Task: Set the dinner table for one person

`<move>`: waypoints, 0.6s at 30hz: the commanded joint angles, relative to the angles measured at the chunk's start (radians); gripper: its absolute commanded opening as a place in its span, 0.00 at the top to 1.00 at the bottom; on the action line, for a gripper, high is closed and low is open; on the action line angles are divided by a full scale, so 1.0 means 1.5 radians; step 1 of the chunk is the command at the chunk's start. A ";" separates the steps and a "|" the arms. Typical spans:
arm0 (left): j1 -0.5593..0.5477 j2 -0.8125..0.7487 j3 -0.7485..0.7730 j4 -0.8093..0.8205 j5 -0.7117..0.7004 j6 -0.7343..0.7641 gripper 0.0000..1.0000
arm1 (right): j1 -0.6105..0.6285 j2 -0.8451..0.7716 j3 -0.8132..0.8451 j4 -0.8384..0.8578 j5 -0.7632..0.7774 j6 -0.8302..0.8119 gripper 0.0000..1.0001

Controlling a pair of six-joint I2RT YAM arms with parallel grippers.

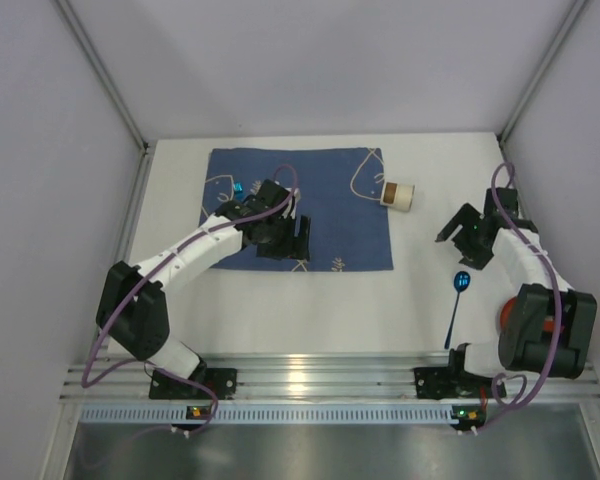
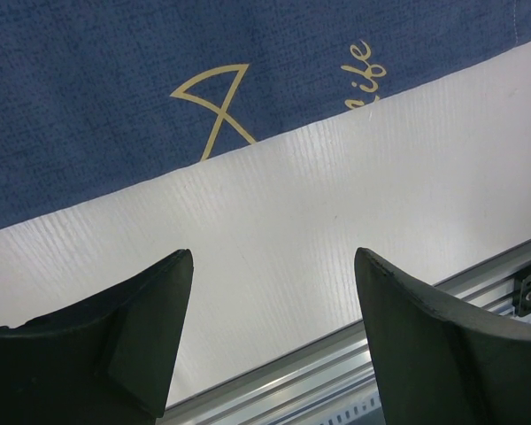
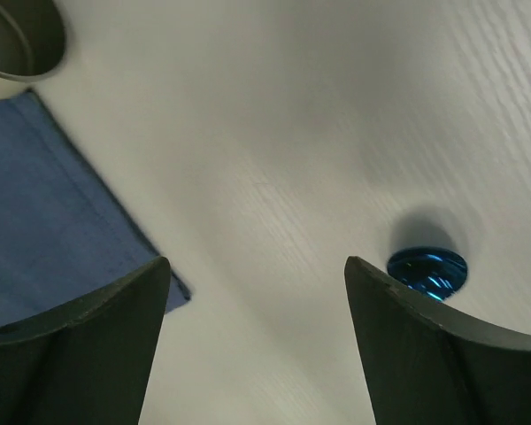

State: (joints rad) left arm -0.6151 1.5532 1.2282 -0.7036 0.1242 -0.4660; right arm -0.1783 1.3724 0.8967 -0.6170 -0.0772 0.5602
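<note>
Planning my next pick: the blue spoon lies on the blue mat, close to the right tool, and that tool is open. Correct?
No. The blue spoon lies on the bare white table, to the right of the blue mat, not on it; the top view shows this. It is close to the right tool, which is open.

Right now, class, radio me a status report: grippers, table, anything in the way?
Left gripper open, empty, over mat. Right gripper open, empty, by spoon. Table not set: cup beside mat, spoon off it. Nothing blocks the spoon.
</note>
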 commanded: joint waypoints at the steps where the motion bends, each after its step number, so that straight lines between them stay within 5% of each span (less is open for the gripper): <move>1: -0.003 -0.020 -0.004 0.004 0.003 0.017 0.21 | 0.005 0.010 0.016 0.173 -0.135 0.038 0.20; 8: -0.003 -0.058 -0.012 -0.029 -0.018 0.026 0.21 | 0.021 0.181 0.107 0.402 -0.222 0.181 0.25; 18: -0.002 -0.011 0.044 -0.058 -0.047 0.017 0.21 | 0.052 0.350 0.290 0.428 -0.253 0.237 0.27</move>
State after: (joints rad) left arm -0.6163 1.5078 1.2285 -0.7521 0.0788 -0.4427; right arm -0.1097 1.8744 1.2522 -0.0608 -0.4145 0.8646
